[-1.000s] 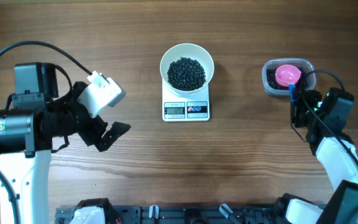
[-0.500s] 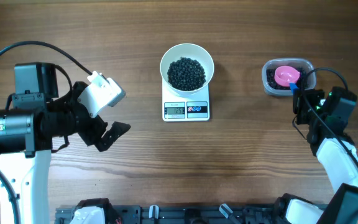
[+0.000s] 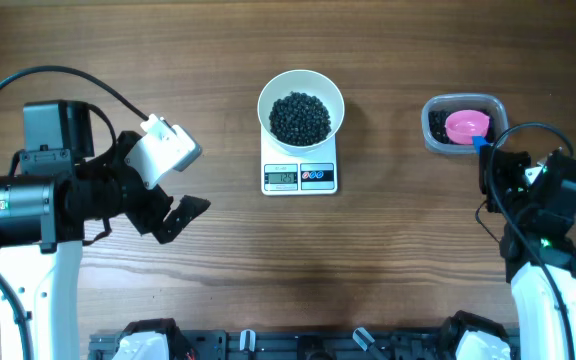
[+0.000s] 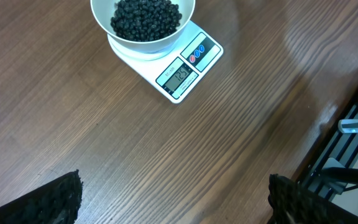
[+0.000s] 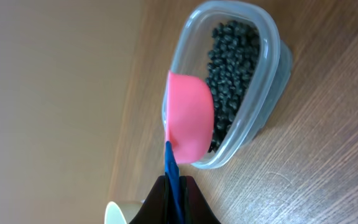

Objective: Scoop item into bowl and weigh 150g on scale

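Pink scoop [image 5: 190,118] is held up over the tub [image 5: 272,56], above the item [image 5: 232,81]; right gripper [image 5: 174,190] is clamped shut on its blue handle [image 5: 171,163] — handle axis toward the wrist. Bowl [image 3: 265,100] on scale [image 3: 300,178] lies leftward, well apart. Left gripper [image 4: 174,202]: fully spread, empty.

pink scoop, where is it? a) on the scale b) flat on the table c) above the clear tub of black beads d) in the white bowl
c: the pink scoop is held above the clear tub of black beads, its blue handle pinched in the right gripper.
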Motion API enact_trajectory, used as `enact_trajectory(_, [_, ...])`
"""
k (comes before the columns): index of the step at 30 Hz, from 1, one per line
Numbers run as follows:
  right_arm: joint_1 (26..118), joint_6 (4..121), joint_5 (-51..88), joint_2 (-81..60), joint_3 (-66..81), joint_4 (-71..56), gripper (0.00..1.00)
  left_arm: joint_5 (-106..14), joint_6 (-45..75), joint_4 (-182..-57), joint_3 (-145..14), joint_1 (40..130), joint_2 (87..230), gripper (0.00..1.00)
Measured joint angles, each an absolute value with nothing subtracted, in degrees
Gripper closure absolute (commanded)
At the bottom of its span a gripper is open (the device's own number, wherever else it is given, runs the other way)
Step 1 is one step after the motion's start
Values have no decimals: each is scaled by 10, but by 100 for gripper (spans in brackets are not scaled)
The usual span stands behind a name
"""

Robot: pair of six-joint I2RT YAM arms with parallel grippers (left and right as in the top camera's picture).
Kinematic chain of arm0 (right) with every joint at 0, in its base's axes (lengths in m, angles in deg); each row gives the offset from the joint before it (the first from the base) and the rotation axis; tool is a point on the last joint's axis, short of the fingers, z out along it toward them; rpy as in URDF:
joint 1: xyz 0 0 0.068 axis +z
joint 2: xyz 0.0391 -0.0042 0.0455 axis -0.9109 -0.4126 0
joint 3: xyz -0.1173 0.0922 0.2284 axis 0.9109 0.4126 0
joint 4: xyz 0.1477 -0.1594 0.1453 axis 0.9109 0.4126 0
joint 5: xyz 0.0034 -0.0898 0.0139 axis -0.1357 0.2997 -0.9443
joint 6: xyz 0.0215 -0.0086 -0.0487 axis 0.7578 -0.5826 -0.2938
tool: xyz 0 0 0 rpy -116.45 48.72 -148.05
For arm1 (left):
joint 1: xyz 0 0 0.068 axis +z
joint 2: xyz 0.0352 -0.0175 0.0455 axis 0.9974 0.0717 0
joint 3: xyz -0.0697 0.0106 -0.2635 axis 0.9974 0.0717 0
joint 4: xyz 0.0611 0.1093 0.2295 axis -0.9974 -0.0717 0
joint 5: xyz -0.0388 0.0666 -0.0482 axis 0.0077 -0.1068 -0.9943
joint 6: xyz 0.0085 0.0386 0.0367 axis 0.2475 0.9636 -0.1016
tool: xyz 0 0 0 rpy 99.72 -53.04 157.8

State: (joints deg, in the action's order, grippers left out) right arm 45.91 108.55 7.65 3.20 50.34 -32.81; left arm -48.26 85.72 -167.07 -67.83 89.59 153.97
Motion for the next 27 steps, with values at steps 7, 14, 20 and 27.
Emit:
enact_trajectory(7, [459, 939, 86, 41, 322, -103, 95, -483, 857, -1671, -678, 896, 1540, 0])
enact_trajectory(14, [459, 758, 113, -40, 131, 106, 95, -483, 857, -1671, -678, 896, 1540, 0])
enact_trajectory(20, [475, 631, 169, -164, 24, 213, 95, -483, 857, -1671, -678, 896, 1540, 0])
enact_trajectory(27, [548, 492, 273, -254, -33, 198, 95, -483, 857, -1671, -678, 896, 1540, 0])
